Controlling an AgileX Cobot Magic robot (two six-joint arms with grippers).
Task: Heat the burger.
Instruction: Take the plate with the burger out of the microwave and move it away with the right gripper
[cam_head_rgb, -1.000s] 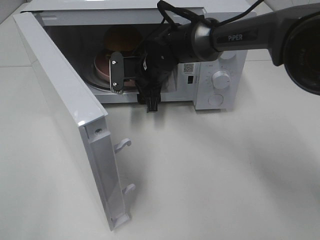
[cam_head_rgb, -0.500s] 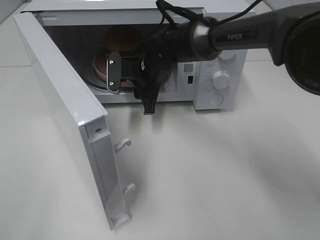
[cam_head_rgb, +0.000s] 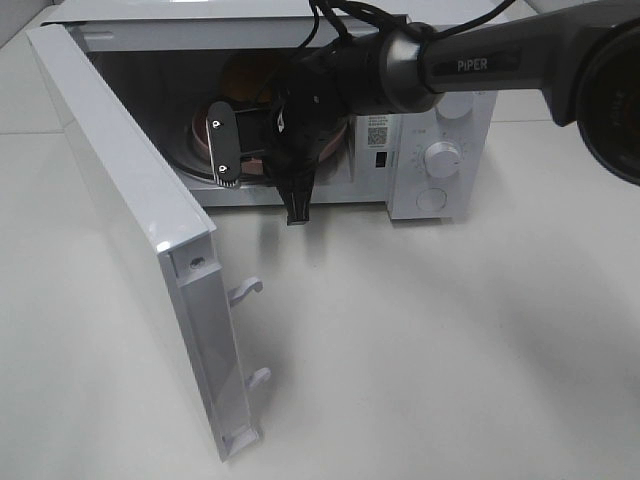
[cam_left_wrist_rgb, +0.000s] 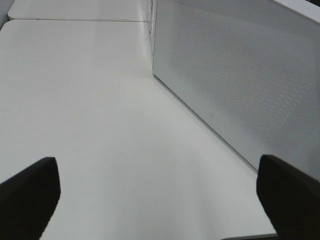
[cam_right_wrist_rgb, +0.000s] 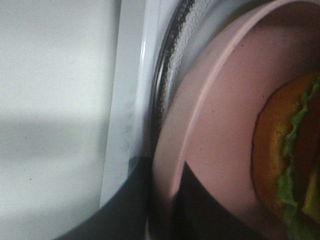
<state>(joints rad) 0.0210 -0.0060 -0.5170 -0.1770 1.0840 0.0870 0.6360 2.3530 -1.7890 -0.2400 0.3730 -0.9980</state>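
The word "PIPER" stands in white capital letters on the long dark grey robot arm link (cam_head_rgb: 488, 64), in the upper right of the high view. On the white microwave oven's front control panel (cam_head_rgb: 465, 190), a small square code sticker (cam_head_rgb: 377, 135) sits left of the round white dial (cam_head_rgb: 442, 158). Its pattern and the fine marks around the dial are too small to read.

The right arm (cam_head_rgb: 500, 62) reaches across to the left, the right gripper (cam_head_rgb: 226, 150) pinching the pink plate (cam_right_wrist_rgb: 220, 115) by its rim, while the left gripper (cam_left_wrist_rgb: 157, 200) holds its fingers far apart.
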